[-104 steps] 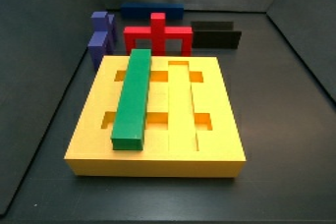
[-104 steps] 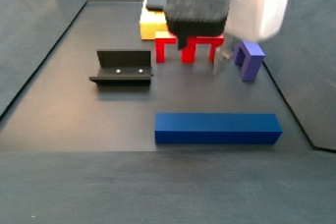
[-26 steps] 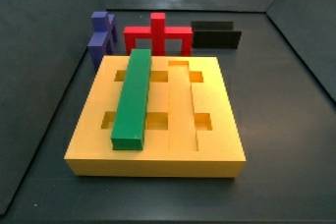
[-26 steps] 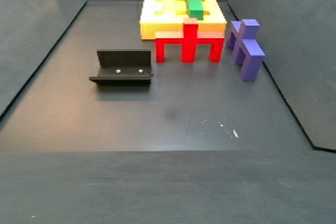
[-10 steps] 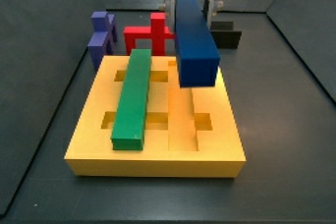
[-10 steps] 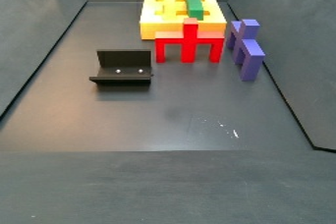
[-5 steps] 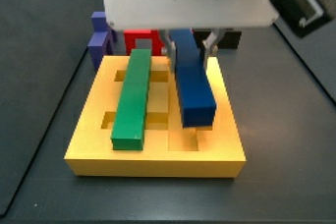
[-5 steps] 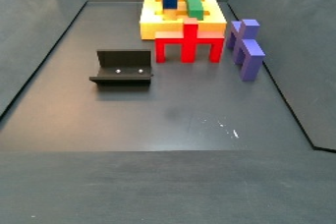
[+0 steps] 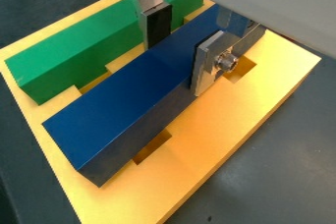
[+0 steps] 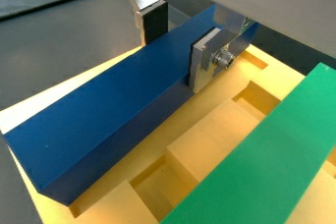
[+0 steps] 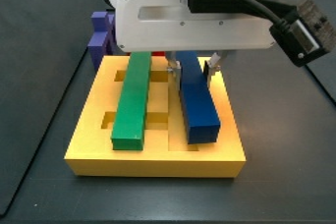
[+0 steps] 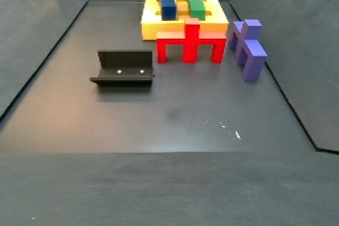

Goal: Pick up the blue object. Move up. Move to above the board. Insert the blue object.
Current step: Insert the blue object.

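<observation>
The blue object (image 11: 197, 105) is a long blue bar held lengthwise just over the right groove of the yellow board (image 11: 157, 159), next to the green bar (image 11: 132, 95). My gripper (image 11: 194, 66) hangs over the bar's far half under the white arm body. In both wrist views the gripper (image 9: 180, 59) (image 10: 178, 56) straddles the blue object (image 9: 132, 100) (image 10: 105, 130), with a silver finger (image 9: 207, 61) on one side and a dark pad on the other, shut on it. In a side view the blue object (image 12: 167, 4) is held over the board (image 12: 153, 22) far back.
A red piece (image 12: 189, 44) stands in front of the board, purplish-blue stepped blocks (image 12: 249, 52) to its right, and the fixture (image 12: 122, 69) on the floor to the left. Grey walls close in the floor. The green bar shows in both wrist views (image 9: 73, 51) (image 10: 262, 159).
The blue object was carried in tilted over the board, then came down and levelled. It is now held low over the right groove, with the gripper lower over it.
</observation>
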